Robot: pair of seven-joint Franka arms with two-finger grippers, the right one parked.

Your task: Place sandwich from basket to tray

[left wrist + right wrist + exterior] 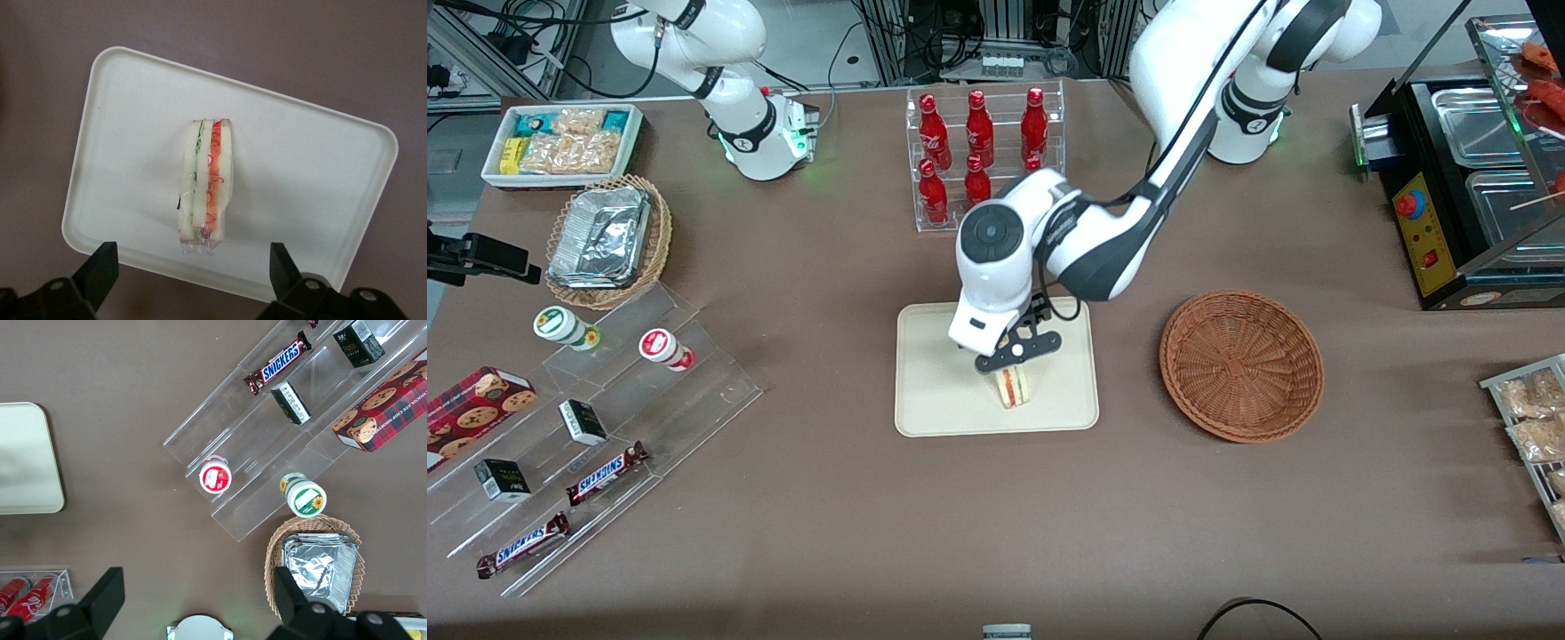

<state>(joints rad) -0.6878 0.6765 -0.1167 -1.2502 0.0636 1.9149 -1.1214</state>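
Jaws (pixel 1017 349) of the left arm hang spread wide well above the sandwich (pixel 1013 386), with nothing held between them; the wrist view shows both fingertips (pixel 100 263) standing well clear of the bread on either side. Beneath them the sandwich (pixel 207 189) rests on the tray (pixel 934 400), propped on edge with its red, orange and green filling layers facing up toward the wrist camera, nearer the tray's middle than its front rim. It lies fully inside the rim (pixel 100 87) and touches nothing else.

Farther out, toward the working arm's end of the bench, the basket (pixel 1241 364) sits with no sandwich visible in it, well apart from the tray.

Judged from this, the release step is in hand: the sandwich is already down and let go, so the task looks almost done. What the next move seems to call for is a move of the already lifted jaws away from the tray, kept high so neither finger brushes the bread, since a sandwich balanced on its edge could tip over at a light nudge.
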